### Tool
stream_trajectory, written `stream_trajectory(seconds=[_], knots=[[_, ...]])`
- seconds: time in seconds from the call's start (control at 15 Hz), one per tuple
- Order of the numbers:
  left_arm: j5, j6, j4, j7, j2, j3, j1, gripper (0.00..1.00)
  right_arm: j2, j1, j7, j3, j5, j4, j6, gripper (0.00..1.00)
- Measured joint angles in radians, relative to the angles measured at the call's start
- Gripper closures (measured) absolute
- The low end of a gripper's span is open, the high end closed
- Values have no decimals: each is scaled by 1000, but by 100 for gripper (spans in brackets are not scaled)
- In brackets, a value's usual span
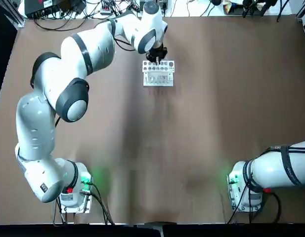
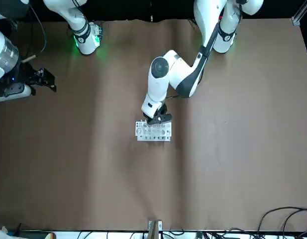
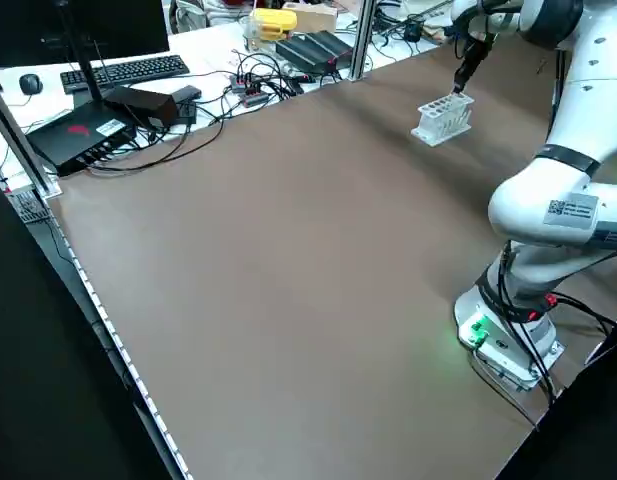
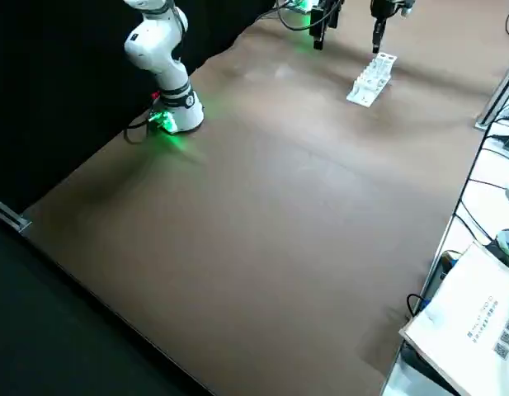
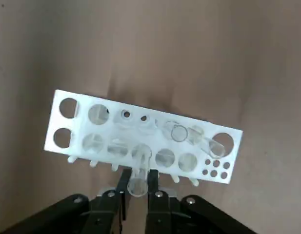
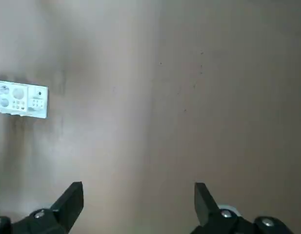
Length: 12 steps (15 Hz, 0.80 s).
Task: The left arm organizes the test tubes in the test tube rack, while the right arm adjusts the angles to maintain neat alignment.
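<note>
The white test tube rack (image 1: pixel 158 73) stands on the brown table at its far middle in the top view, but near its centre in the front view (image 2: pixel 153 131). My left gripper (image 5: pixel 138 179) hangs right over the rack's edge (image 1: pixel 157 57), shut on a clear test tube (image 5: pixel 139 168) whose lower end sits in a hole of the nearest row. Other test tubes (image 5: pixel 178 132) stand in the rack (image 5: pixel 60 124), and one (image 5: pixel 210 144) leans at a tilt. My right gripper (image 6: pixel 138 202) is open and empty, far off to the robot's right (image 2: pixel 44 79); the rack (image 6: pixel 21 100) shows small in its view.
Cables, a keyboard (image 3: pixel 123 72) and black devices (image 3: pixel 83 135) lie on the white bench beyond the table's edge. Both green-lit arm bases (image 1: pixel 75 190) (image 1: pixel 243 190) stand at the near edge. Bare brown tabletop (image 1: pixel 192 138) spreads between the bases and the rack.
</note>
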Motion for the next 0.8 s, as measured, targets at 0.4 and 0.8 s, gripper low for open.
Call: stream_trajectory(seconds=[0.4, 0.8], knots=[[0, -66, 4, -1, -81, 2, 2, 82, 0, -11, 0, -2, -2, 0, 49, 0], [0, -91, 4, -2, -137, 38, 10, 82, 0, -13, 0, 4, -7, 0, 42, 0]])
